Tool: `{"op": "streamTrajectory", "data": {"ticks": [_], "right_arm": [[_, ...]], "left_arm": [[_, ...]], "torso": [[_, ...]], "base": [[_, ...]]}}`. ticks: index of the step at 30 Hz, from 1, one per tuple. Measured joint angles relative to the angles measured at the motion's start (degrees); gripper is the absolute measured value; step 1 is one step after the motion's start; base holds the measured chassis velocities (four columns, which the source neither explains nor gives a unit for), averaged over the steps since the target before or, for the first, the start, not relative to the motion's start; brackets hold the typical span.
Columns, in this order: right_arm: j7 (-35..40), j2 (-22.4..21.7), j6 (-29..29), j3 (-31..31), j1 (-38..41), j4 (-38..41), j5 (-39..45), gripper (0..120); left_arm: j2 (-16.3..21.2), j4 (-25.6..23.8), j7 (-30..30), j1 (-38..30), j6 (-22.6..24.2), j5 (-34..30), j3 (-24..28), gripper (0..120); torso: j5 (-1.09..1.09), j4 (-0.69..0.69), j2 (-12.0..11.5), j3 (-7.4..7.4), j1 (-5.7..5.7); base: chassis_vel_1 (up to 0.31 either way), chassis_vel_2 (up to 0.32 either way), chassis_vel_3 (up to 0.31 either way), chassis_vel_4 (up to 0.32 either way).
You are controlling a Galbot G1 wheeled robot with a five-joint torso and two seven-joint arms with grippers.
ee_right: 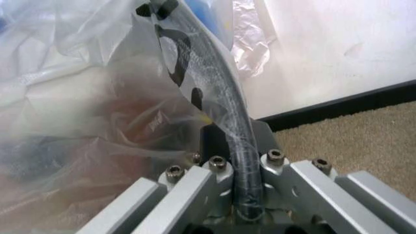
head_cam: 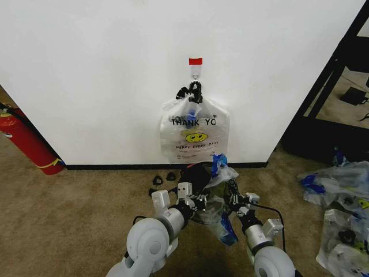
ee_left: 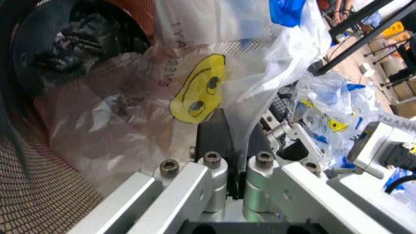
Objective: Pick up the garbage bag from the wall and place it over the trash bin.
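against the far side of the scene the wall (head_cam: 104, 75) is seen, white with a black baseboard, and a bundle of spare bags (head_cam: 194, 130) is hung from a small hook (head_cam: 195, 71) under a red tape strip. a red fire extinguisher (head_cam: 26, 141) is leaned at the far left, and more loose bags (head_cam: 340, 213) are strewn on the carpet (head_cam: 69, 219) at the right.

near the robot, just in front of the baseboard, the trash bin (head_cam: 202, 184) is stood on the carpet, and the garbage bag (head_cam: 222, 173) is draped over and into it; in the left wrist view its smiley print is pressed against the inside of the mesh. the bag is judged to be partly seated, with its blue handle strip bunched up at the bin's far right edge.

the left claw (head_cam: 199, 201) is placed at the bin's left rim, its dark pads (ee_left: 215, 141) narrowed on a fold of the film. the right claw (head_cam: 235, 203) is placed at the right rim, closed on a gathered fold of the film.

the thin film could be torn if the claws are pulled apart while both are clamped. the light bin could be tipped or dragged, since the right claw is locked on the bag's film. the bag could also slip back inside if it is released before its edge is folded over the rim.
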Motion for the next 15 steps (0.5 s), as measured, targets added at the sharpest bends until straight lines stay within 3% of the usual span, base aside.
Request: {"op": "streamTrajectory", "data": {"ticks": [4,9,15], "right_arm": [[0.00,-0.19,0.04,0.05,0.03,-0.10,0.00,0],[-0.01,-0.92,0.00,0.60,-0.08,-0.22,-0.04,0],[-1.82,-1.97,-0.77,1.33,-0.53,0.31,1.14,0]], "left_arm": [[0.52,-0.06,0.88,-0.08,0.01,1.10,0.07,0],[4.33,-1.22,1.90,-1.94,0.00,2.50,-0.21,0],[13.88,-2.36,3.99,-6.61,-0.15,3.28,-1.19,0]], "torso": [[0.00,0.00,0.00,0.00,0.00],[0.00,0.00,0.00,0.00,0.00],[-0.01,0.00,0.00,0.00,0.00]], "base": [[0.000,0.000,0.000,0.000],[0.000,0.000,0.000,0.000],[0.000,0.000,0.000,0.000]]}}
